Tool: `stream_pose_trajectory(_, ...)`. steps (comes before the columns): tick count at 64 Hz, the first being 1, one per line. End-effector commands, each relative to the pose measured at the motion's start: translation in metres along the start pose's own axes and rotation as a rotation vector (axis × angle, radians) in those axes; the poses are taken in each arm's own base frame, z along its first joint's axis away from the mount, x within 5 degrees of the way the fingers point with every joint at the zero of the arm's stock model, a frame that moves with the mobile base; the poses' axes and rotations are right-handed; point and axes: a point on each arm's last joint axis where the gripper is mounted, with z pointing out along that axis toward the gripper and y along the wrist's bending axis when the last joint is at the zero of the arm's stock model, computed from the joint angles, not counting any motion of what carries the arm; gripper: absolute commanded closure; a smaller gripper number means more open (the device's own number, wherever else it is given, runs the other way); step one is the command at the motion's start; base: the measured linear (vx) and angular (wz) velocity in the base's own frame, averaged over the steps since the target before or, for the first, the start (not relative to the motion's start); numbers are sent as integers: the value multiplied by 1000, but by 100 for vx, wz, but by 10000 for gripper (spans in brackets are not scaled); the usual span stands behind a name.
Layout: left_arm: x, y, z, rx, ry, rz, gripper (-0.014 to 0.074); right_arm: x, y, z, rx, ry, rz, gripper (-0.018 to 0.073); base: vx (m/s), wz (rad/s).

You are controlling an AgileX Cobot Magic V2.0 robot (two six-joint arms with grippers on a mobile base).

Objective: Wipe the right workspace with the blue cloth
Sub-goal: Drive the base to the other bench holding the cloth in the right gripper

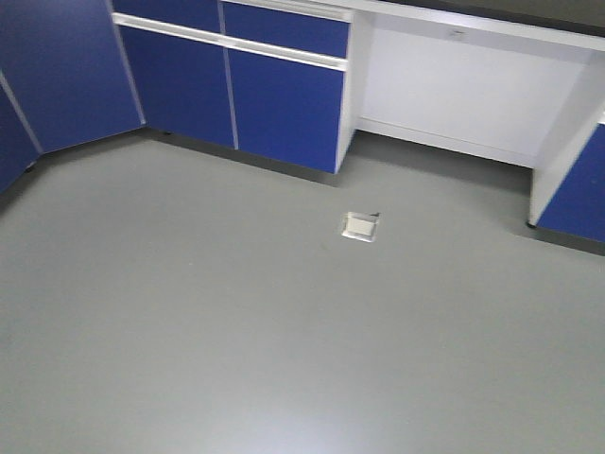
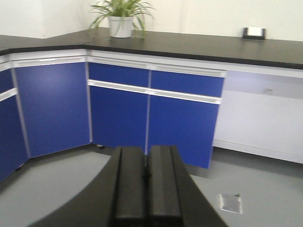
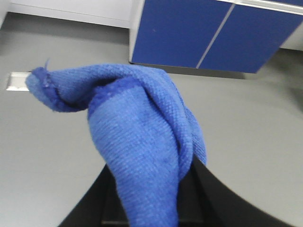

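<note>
Blue cloth (image 3: 142, 142): a ribbed terry towel with a darker hemmed edge, bunched into a loose fold and held above the grey floor (image 3: 246, 132), apart from the tabletop. Right gripper (image 3: 151, 201): pinching the cloth, fingers largely hidden beneath it, aimed low toward blue cabinet doors (image 3: 189, 33). Left gripper (image 2: 144, 184): fingers pressed together, empty, facing the matte black tabletop (image 2: 199, 45), which carries a small outlet box (image 2: 254, 33) and a potted plant (image 2: 120, 19).
</note>
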Motion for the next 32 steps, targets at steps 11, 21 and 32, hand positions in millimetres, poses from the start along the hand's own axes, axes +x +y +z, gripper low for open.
stream_pose_trajectory(11,2,-1,0,19,-67,-7,602,-12,-1,-4,-1,-68,-24,567,8,-46)
stream_pose_trajectory(21,2,-1,0,19,-67,-7,602,-12,-1,-4,-1,-68,-24,567,12,-45)
stream_pose_trajectory(32,2,-1,0,19,-67,-7,602,-12,-1,-4,1,-66,-24,567,16,-35)
